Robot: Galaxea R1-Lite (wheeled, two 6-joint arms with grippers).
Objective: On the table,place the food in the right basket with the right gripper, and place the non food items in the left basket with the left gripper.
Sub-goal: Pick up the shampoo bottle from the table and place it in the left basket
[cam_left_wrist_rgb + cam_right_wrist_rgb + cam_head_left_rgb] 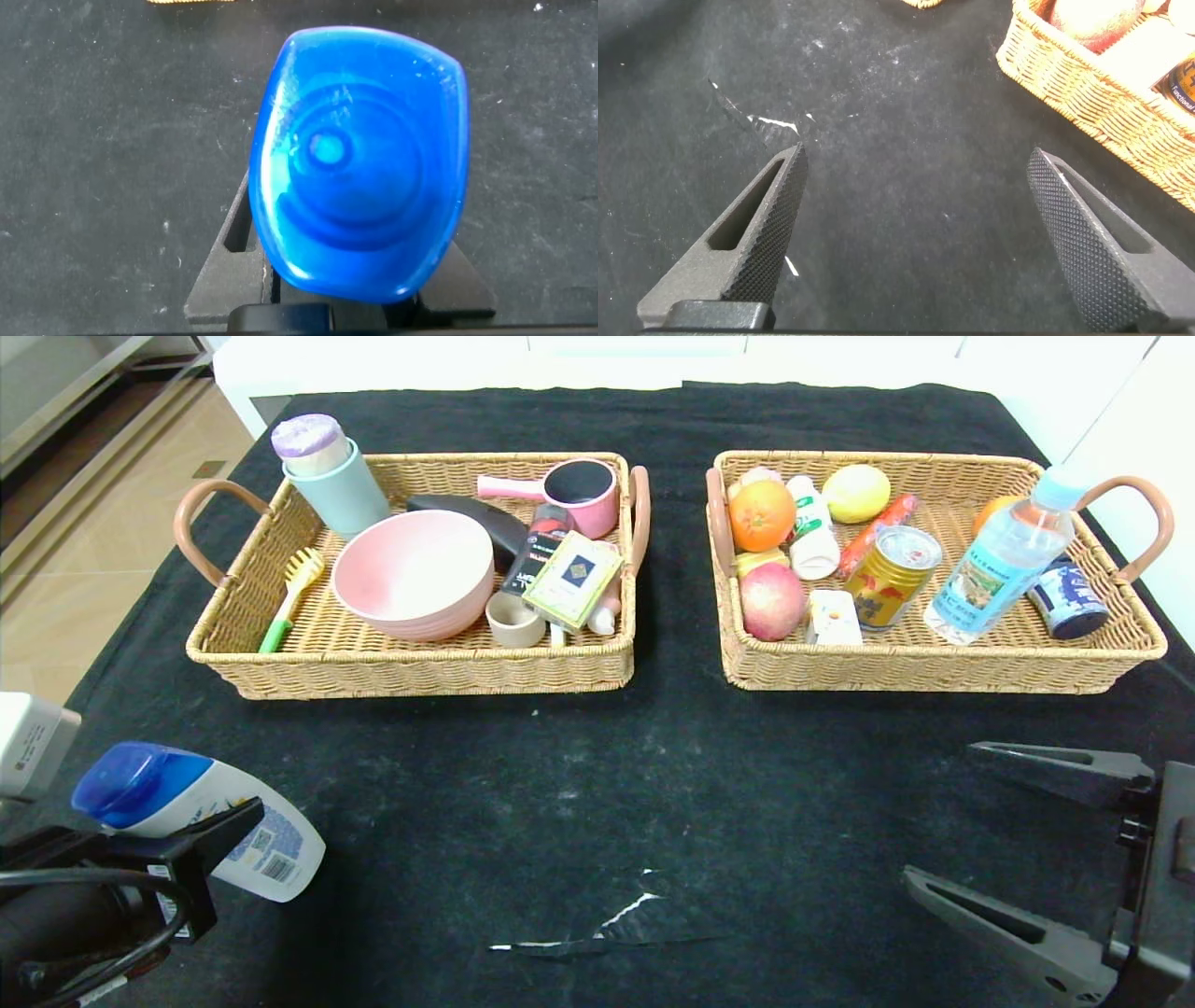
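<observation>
2 barcodes on shampoo bottle [238, 826], left tool [201, 845] gripping it

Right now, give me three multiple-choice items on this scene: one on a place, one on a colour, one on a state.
1. Where is the shampoo bottle?
A. In the left basket
B. On the table near the left gripper
C. In the right basket

2. What colour is the bottle's cap?
A. Blue
B. Green
C. Red

3. How does the right gripper stand?
A. Shut on the gold can
B. Shut on nothing
C. Open and empty

Answers:
1 B: the bottle is at the table's near left corner, between the left gripper's fingers, outside both the left basket and the right basket.
2 A: the left wrist view shows a blue cap.
3 C: its fingers are spread over bare cloth, and the gold can lies in the right basket.
</observation>
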